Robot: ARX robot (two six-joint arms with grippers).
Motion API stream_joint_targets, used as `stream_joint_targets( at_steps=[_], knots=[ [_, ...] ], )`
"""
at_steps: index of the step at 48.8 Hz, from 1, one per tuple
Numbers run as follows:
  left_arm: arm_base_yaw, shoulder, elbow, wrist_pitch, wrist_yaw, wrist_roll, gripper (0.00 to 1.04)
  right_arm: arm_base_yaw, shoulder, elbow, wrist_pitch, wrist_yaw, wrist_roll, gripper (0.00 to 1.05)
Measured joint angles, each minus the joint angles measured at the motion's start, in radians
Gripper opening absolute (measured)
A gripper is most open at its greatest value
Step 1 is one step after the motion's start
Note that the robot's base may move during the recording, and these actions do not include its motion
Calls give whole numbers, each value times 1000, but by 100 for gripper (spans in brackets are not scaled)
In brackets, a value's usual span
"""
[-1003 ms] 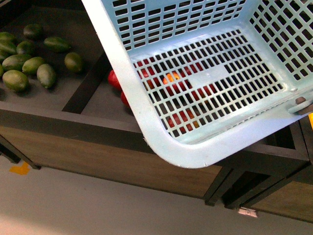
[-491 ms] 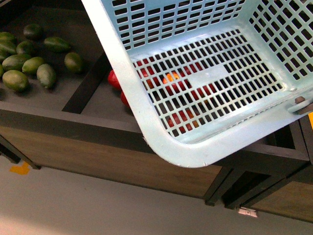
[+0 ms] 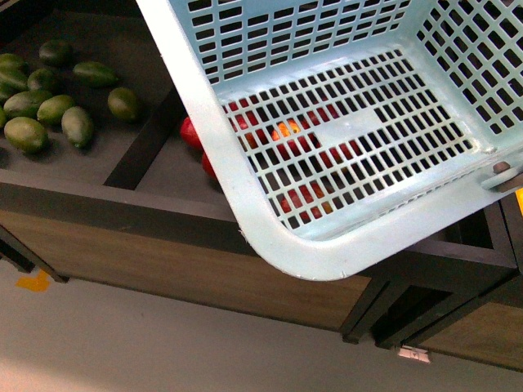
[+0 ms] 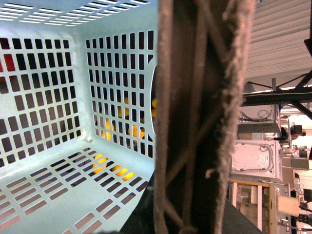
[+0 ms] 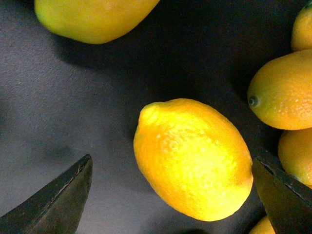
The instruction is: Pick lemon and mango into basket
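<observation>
Bright yellow and pebbled, the small oval lemon [image 5: 192, 156] lies on the dark matte shelf floor [image 5: 73, 112], squarely between the two black fingertips of the right end effector [image 5: 171, 163]. That end effector stands spread wide, with one tip well clear of the fruit and the other close to its skin, neither visibly pressing it. The step in hand looks to be the grasp of the lemon. To do it well, the fingers should probably bracket the widest part and close across the short axis, gently enough that the fruit does not slip out. The longer yellow-orange fruits [image 5: 285, 90] lie just beside it, so the fingertip on that side needs to enter the narrow gap without nudging them.

The light blue slotted plastic basket [image 3: 327, 253] hangs tilted in front of the shelf, and both the front and left wrist views show it empty. Its brown woven handle [image 4: 204, 117] fills the left wrist view. The left end effector is holding the basket by this handle. Red fruits [image 3: 189, 131] show past the basket's rim and through its floor slots; the dark red mango is probably among them but cannot be singled out. Green oval fruits [image 3: 78, 126] fill the compartment further left
</observation>
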Motion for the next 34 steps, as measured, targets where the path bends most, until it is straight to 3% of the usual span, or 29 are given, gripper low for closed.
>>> stream_joint_targets(
  at_steps=[34],
  knots=[
    [0, 0, 0, 0, 0, 0, 5, -22, 109, 159, -52, 29, -5, 96]
  ],
)
